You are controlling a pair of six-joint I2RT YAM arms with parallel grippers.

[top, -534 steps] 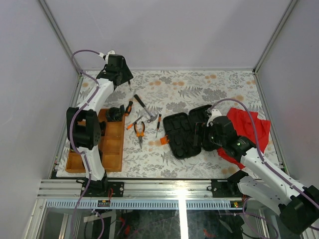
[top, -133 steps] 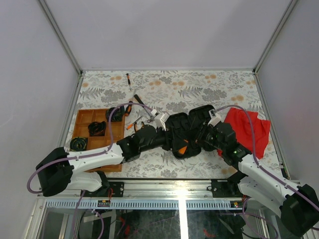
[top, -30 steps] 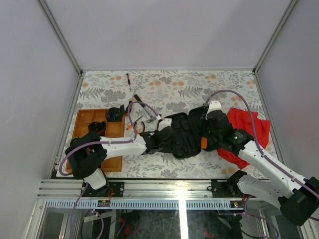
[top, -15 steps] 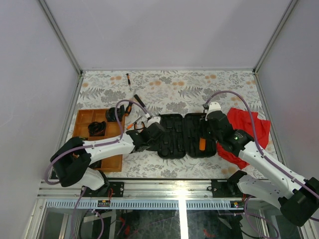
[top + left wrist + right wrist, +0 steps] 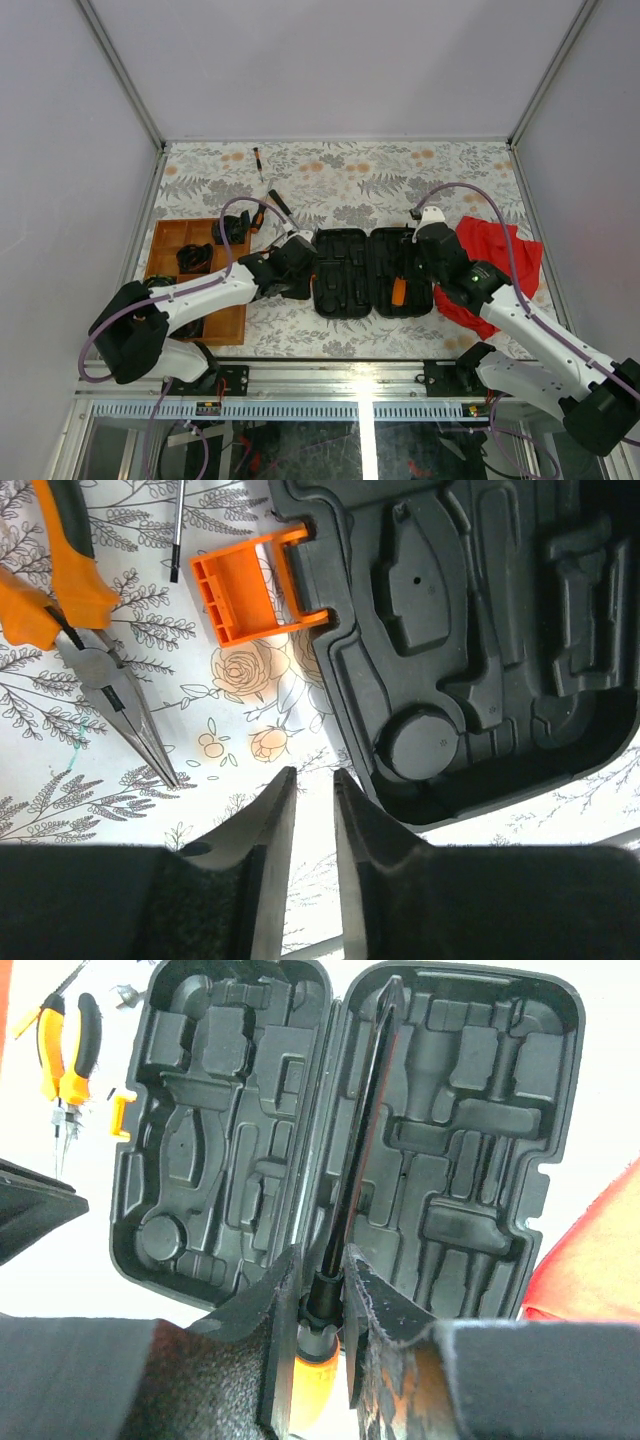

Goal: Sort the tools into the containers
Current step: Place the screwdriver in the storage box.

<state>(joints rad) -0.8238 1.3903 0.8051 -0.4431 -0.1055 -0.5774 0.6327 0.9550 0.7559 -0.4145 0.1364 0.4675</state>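
Opened flat now, the tool case (image 5: 365, 272) lies beside the wooden tray (image 5: 165, 240) — left jaws nearly shut, empty; right jaws grip a screwdriver (image 5: 350, 1160) over its right half, ready for slotting.

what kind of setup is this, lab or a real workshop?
Looks like a lab test cell, not a workshop: plain grey enclosure walls, aluminium frame rail carrying both arms, and a floral tablecloth staged with an open tool case.

light: bright, even | glare: perhaps overexposed table (image 5: 620, 1080) in wrist views | blur: near fingers (image 5: 270, 860) soft
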